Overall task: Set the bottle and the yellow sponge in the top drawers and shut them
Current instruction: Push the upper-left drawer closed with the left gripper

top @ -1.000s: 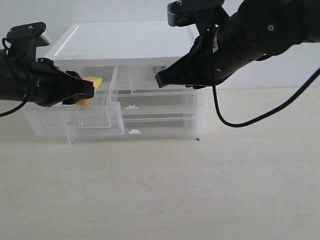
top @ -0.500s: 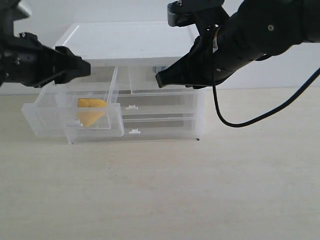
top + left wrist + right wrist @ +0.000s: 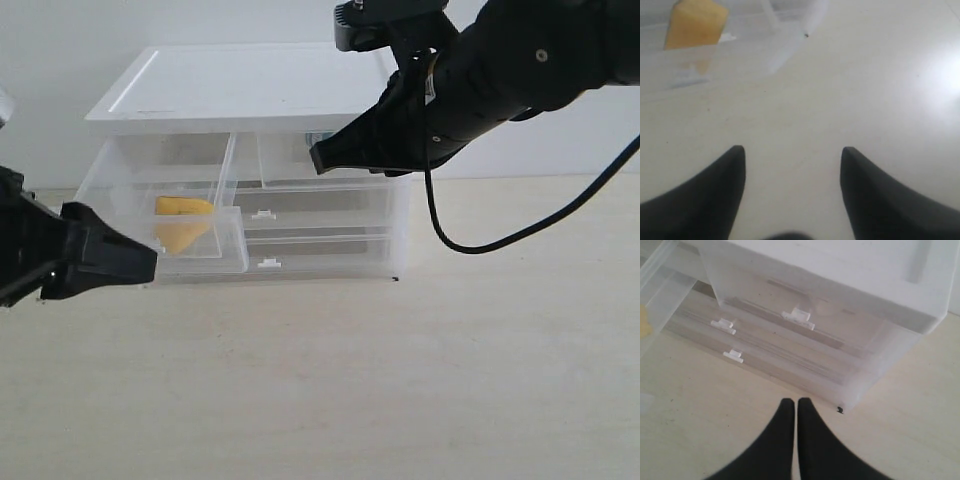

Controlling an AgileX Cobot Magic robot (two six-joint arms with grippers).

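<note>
Pale desk against a plain white wall. On it stands a white-topped chest, at 12 o'clock from the desk's middle. The right arm hangs across the chest's right half. The right gripper is unmoved over the last second, its jaws pressed together on nothing, as the wrist view confirms. The left gripper has moved out to the chest's front-left, well above the desk. It now sits at 8 o'clock from the open drawer, jaws part open and empty. The left top drawer is pulled well out. The right top drawer is partly hidden by the right gripper, and how far out it stands cannot be told. Two full-width drawers below are shut. The yellow sponge, hidden behind the left gripper a second ago, lies on the floor of the left drawer, clear of the front wall. The bottle shows only as a teal-and-white scrap at 12 o'clock from the right gripper's tip, seemingly inside the right drawer. Judgement: sponge placement is done, and the left drawer awaits a push shut. Nothing lies between the left gripper and the drawer front. The right arm's cable hangs clear at 3 o'clock from the chest.
</note>
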